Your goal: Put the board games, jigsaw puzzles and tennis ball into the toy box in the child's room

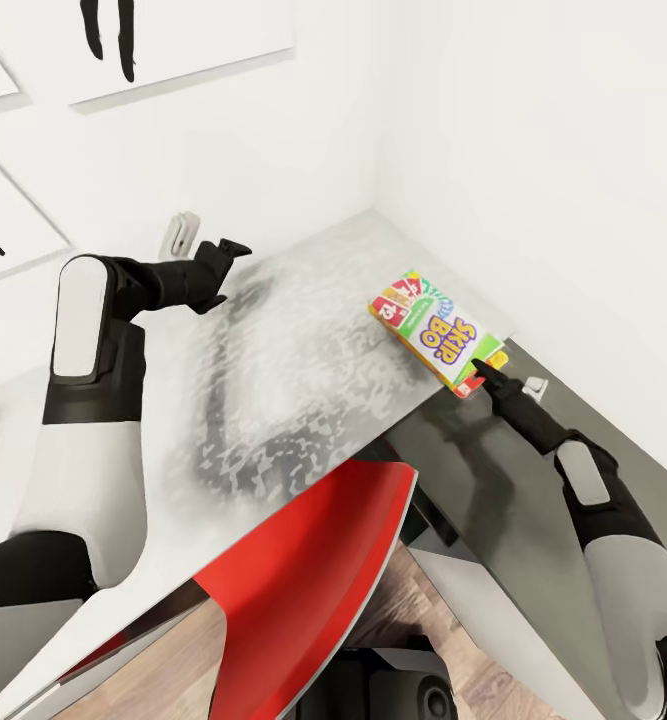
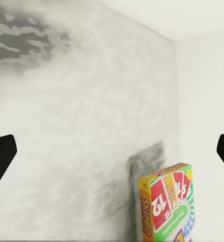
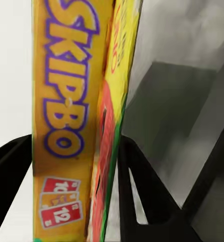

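The board game (image 1: 438,330), a flat yellow Skip-Bo box with red number cards printed at one end, is held face up by the right gripper above the table (image 1: 303,370) close to the right-hand edge of the top, not far from the corner where the two white walls meet. Its long axis runs on a diagonal in the head view, from the card-printed end nearer the wall corner down to the end toward the robot's right arm. The right gripper (image 1: 485,374) meets the box at that near end. In the right wrist view its two dark fingers (image 3: 142,191) stand on either side of the box's (image 3: 76,121) thin edge, set close against both faces and partly spread, gripping it. The left gripper (image 1: 231,248) hovers over the far left part of the table near the wall, well apart from the game. Its black fingertips (image 2: 1,156) sit at opposite sides of the left wrist view, spread wide with nothing between them, the box (image 2: 167,204) visible beyond. A red chair (image 1: 303,570) is tucked under the table's front edge, above wood-plank floor (image 1: 443,640).
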